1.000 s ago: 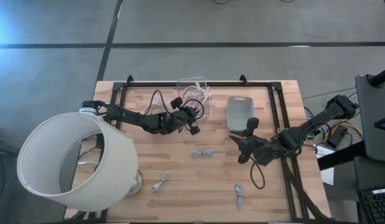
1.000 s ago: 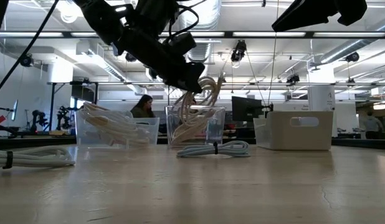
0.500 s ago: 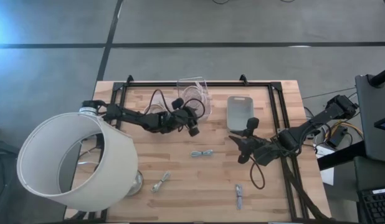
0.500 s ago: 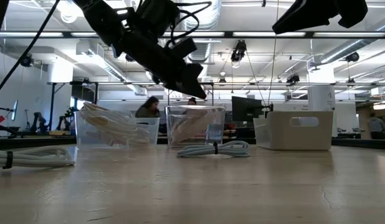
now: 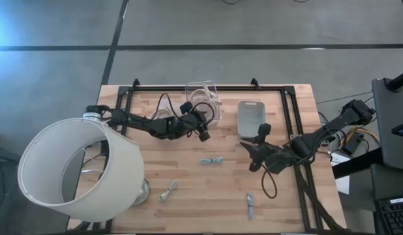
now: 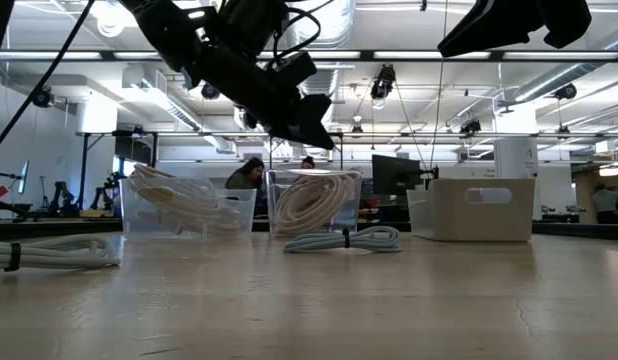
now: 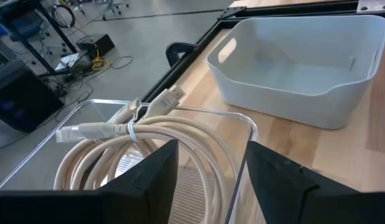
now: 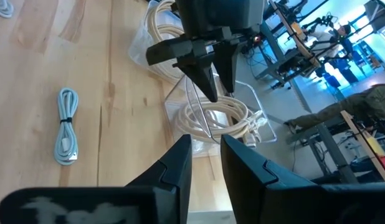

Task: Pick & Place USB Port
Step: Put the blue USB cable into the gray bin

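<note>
**Cream cable lies in the clear bin, left gripper hangs empty above it**

From where I stand, the left gripper point(image 5: 203, 127) hovers just over the clear plastic bin point(image 5: 205, 91) at about twelve o'clock on the table, its fingers parted and holding nothing. The coiled cream USB cable point(image 7: 152, 134) rests inside that bin, tied at its middle, with its plug ends poking up near the rim. In the low view the coil point(image 6: 314, 200) fills most of the container, and the gripper point(image 6: 304, 115) sits directly above it with a gap between them.

The right gripper point(image 5: 255, 155) waits at around three o'clock, well apart from the bin, beside the grey tub point(image 5: 251, 117). Its fingers stand close together but not touching, with nothing between them.

Three bundled grey cables remain on the boards: one point(image 5: 212, 160) near the centre, one point(image 5: 167, 191) toward seven o'clock, one point(image 5: 250, 205) near five o'clock. A white lampshade point(image 5: 77, 170) covers the nine o'clock side.

The risk I see is in the lift-away. The plugs stand high and the springy coil rides up the bin wall, so a finger dragging low could snag a loop and pull the cable back out, or tip the light bin. A cable near the lampshade may also be hard to reach cleanly.
</note>
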Controlling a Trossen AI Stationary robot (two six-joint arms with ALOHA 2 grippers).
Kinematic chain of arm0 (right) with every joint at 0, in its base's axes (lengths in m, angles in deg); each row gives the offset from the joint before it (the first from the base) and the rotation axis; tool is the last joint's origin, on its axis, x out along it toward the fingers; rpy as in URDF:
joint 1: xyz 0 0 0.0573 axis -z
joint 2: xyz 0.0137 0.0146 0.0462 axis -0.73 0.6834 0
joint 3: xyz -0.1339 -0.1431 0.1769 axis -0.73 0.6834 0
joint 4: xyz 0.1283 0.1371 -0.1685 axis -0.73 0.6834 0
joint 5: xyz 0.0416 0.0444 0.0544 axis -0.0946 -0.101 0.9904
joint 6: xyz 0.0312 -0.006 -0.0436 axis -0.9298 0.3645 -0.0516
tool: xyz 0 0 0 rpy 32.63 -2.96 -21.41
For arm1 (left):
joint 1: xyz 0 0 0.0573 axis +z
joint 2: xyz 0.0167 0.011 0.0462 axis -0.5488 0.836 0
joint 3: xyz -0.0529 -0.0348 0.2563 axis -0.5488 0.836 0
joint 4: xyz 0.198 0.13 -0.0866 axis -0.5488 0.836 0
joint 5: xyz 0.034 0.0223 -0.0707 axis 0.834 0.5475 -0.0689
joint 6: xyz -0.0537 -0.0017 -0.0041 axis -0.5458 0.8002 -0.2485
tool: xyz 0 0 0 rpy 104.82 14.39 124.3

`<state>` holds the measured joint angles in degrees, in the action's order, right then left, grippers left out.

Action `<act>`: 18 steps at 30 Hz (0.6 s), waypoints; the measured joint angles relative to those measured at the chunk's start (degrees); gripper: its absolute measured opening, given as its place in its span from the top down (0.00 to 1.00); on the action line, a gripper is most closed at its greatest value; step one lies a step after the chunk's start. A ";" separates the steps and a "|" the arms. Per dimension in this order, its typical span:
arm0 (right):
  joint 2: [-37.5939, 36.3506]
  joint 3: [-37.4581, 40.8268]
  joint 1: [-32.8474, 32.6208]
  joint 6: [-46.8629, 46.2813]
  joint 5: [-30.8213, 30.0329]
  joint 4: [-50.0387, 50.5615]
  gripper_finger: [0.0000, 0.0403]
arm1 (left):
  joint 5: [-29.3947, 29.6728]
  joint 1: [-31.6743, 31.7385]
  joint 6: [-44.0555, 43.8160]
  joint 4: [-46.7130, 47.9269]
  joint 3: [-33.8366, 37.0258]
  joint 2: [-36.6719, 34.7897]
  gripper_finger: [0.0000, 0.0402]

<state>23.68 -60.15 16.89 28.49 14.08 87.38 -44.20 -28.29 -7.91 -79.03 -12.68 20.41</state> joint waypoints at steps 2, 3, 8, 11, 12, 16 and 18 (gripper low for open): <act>0.00 0.08 0.00 -0.52 -0.02 0.00 0.79 | -0.13 -0.09 -0.08 -0.02 0.00 0.00 0.52; 0.00 0.10 0.00 -0.58 -0.02 0.00 0.78 | -0.27 -0.10 -0.24 -0.04 0.00 0.00 0.52; 0.01 0.30 0.00 -1.57 0.32 0.01 0.75 | -3.26 -1.02 -1.35 -0.34 0.00 -0.09 0.52; 0.02 0.30 0.02 -1.79 2.64 -0.02 0.72 | -6.50 -2.33 -1.40 -0.99 -0.02 -0.15 0.52; 0.01 0.30 0.04 -1.82 4.08 -0.04 0.71 | -7.20 -2.89 -1.42 -0.99 -0.11 -0.15 0.52; 0.02 0.30 0.02 -2.60 8.26 -0.22 0.67 | -7.52 -5.31 -1.46 -0.99 -0.24 -0.17 0.52; 0.04 0.32 0.02 -3.42 9.34 -0.21 0.65 | -7.52 -6.61 -1.49 -0.95 -0.24 -0.21 0.52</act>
<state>23.73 -59.83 16.91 25.07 23.42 87.17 -51.72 -34.90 -9.39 -79.97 -12.92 20.20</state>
